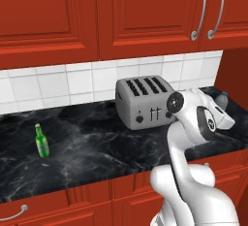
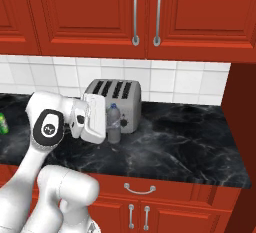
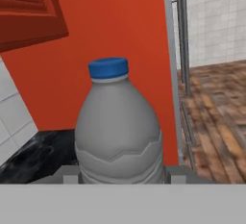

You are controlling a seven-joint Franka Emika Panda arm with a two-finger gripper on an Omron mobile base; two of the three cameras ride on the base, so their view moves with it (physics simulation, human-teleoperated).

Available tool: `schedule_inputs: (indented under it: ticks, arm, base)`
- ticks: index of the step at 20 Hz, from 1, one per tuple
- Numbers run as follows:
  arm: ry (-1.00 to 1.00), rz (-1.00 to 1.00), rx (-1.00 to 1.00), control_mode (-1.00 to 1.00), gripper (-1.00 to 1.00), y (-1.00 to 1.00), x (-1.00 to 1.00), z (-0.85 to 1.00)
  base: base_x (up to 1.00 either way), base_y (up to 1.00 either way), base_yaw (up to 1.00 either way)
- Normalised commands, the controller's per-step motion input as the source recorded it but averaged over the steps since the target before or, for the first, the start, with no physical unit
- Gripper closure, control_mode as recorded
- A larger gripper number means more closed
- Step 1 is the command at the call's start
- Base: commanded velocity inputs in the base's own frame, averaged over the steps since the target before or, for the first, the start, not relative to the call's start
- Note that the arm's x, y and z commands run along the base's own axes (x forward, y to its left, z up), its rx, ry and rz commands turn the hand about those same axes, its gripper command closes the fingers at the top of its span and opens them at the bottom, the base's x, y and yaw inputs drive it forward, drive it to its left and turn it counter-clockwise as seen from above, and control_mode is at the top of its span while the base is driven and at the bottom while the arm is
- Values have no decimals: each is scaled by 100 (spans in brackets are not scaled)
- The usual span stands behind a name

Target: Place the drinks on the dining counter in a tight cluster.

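Observation:
A small clear bottle with a blue cap (image 3: 117, 131) sits between my gripper's (image 3: 123, 172) fingers, which press on its lower sides. From the right base the same bottle (image 2: 114, 122) stands upright in front of the toaster, with the gripper (image 2: 109, 127) shut on it from the left. In the left base view this bottle (image 1: 222, 99) peeks out behind the white hand at the counter's far right. A slim green glass bottle (image 1: 41, 141) stands upright far to the left, and its edge (image 2: 2, 123) shows at the frame border. The dining counter is out of view.
This is a narrow black marble counter (image 1: 97, 147) under red wall cabinets (image 1: 131, 11). A silver toaster (image 1: 143, 101) stands against the tiled wall just behind the gripped bottle. A tall red side panel (image 2: 245, 117) closes the counter's right end.

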Motion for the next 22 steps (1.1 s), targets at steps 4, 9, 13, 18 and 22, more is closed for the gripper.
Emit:
schedule_inputs:
  ticks: [4,9,13,18,22]
  arm:
    - [0,3,-11,-100,100,35,-21,13]
    - [0,1,-2,-100,100,26,-18,8]
    - [0,0,0,-100,100,2,0,0]
    - [0,0,0,100,100,0,0,0]
    - [0,0,0,100,100,0,0,0]
  base:
    - [0,0,0]
    - [0,0,0]
    - [0,0,0]
    - [-7,0,0]
    - [-54,6,0]
